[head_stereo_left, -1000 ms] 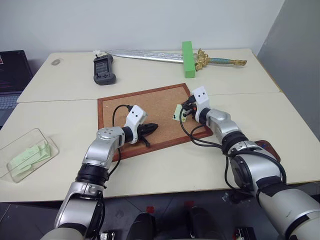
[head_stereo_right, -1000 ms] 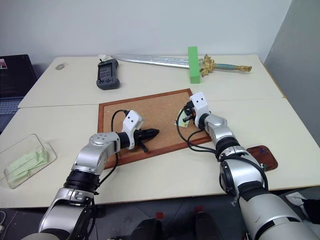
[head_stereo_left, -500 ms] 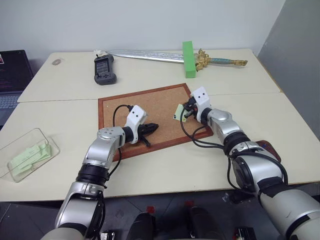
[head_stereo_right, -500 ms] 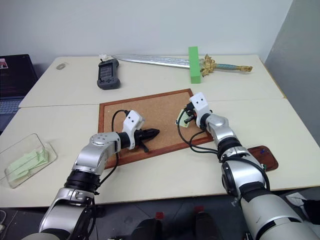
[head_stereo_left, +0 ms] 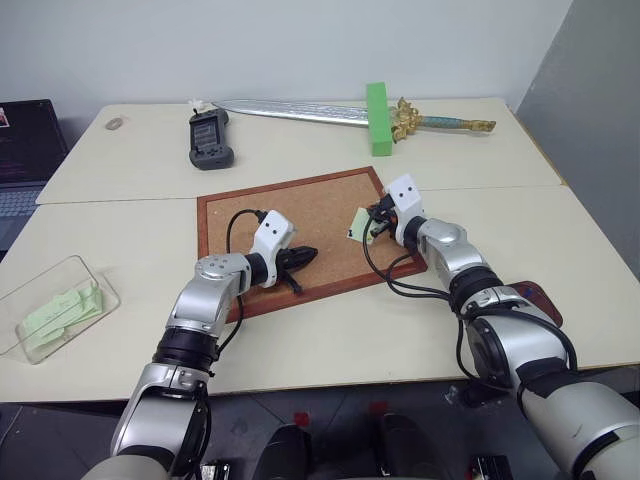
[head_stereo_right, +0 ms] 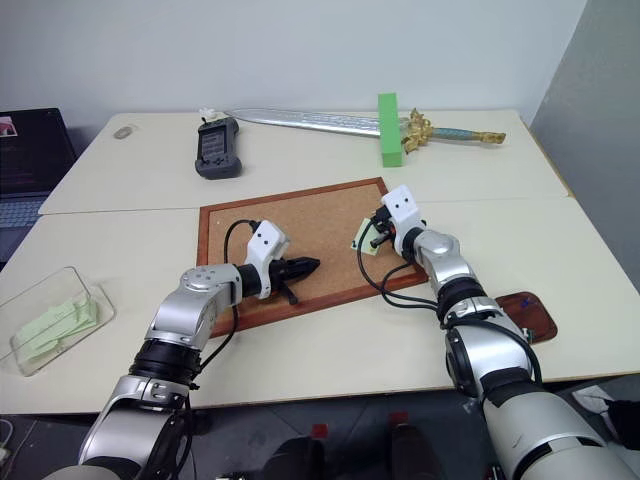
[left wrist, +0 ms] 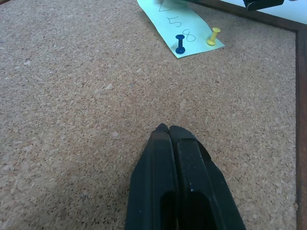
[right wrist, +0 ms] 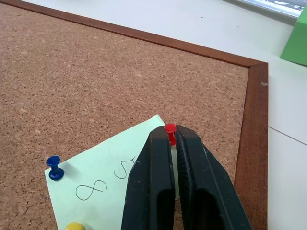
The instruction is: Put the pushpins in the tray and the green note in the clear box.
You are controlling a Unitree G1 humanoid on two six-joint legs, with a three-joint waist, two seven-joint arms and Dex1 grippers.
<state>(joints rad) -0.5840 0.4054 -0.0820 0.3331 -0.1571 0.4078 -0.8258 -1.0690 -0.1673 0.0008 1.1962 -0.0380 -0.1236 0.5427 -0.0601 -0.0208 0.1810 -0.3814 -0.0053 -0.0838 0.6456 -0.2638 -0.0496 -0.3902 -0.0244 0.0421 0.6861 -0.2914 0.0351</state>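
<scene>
Pushpins: the red pushpin (right wrist: 170,128) is pinched between the closed fingers of the right gripper (right wrist: 171,136) over the green note (right wrist: 103,184), which lies on the corkboard (head_stereo_left: 310,205) near its right edge. A blue pushpin (right wrist: 55,167) and a yellow pushpin (right wrist: 74,226) stand in the note. The left gripper (left wrist: 169,130) is closed on nothing above bare cork, the tray (head_stereo_right: 527,314) sits near the table's right edge, and the clear box (head_stereo_left: 40,300) at its left edge.

I count three pushpins: a red pin (right wrist: 170,128), a blue pin (right wrist: 54,167) and a yellow pin (right wrist: 75,226). One green note (right wrist: 108,179) lies on one corkboard (head_stereo_left: 315,215). One tray (head_stereo_right: 535,315), one clear box (head_stereo_left: 50,305) holding perhaps two or three green slips (head_stereo_left: 60,308).
</scene>
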